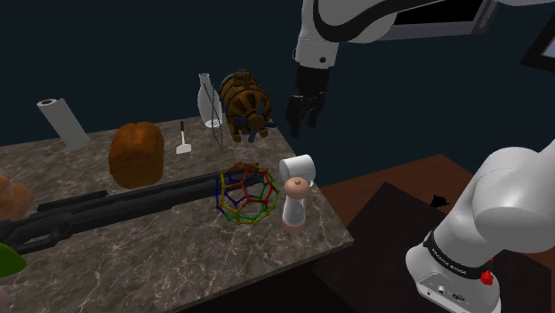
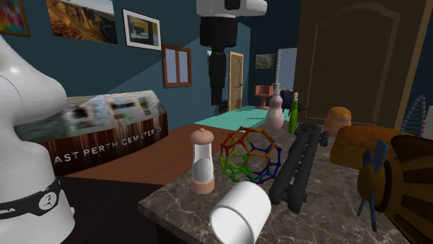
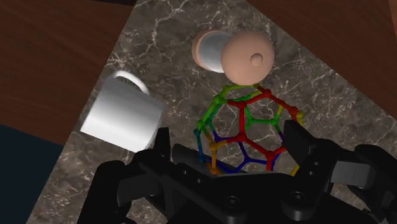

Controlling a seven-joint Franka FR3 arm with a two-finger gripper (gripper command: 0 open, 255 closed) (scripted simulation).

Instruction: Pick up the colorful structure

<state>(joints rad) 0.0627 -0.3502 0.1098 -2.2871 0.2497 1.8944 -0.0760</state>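
My gripper (image 3: pixel 228 135), fingers spread and empty, hangs above the colorful structure (image 3: pixel 245 130) on the marble table (image 1: pixel 178 253). Wrist view: white mug (image 3: pixel 124 118) and pepper mill (image 3: pixel 245 54) flank it. Shoulder view: long black gun (image 1: pixel 116 206) at its left.

White capitals run along the dark front of the long box (image 2: pixel 104 142) in the second exterior view: "AST PERTH CEMETER", with the start hidden behind the arm. The arm's black band (image 2: pixel 38 201) shows "KA" at the picture's edge. In the shoulder view, that band's lettering reads "FRANKA EMIKA".
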